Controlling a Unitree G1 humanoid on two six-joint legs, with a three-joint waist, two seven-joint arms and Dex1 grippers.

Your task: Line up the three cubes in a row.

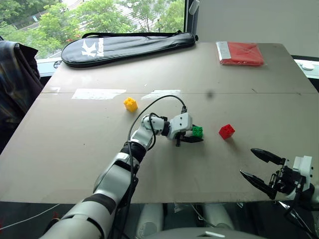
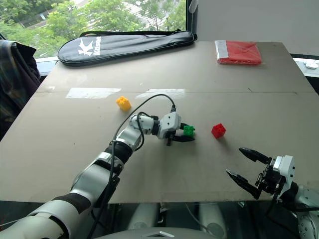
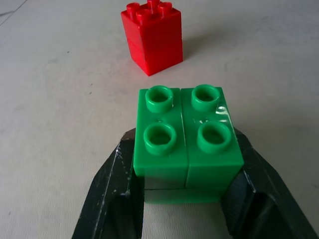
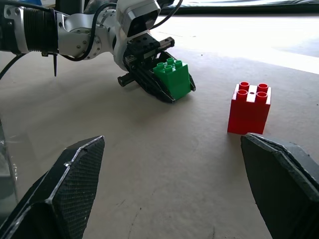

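Gripping the green cube (image 3: 187,142) in my left gripper (image 1: 193,135), I am holding it on the table (image 1: 99,149) near the red cube (image 1: 227,131); the yellow cube (image 1: 130,103) is sitting apart, and my right gripper (image 1: 259,169) is gaping wide, empty.

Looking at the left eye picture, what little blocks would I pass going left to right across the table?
Yellow block → green block, gripped by the left pincer → red block.

black racket bag (image 1: 127,47), red packet (image 1: 240,53), table (image 1: 75,144)
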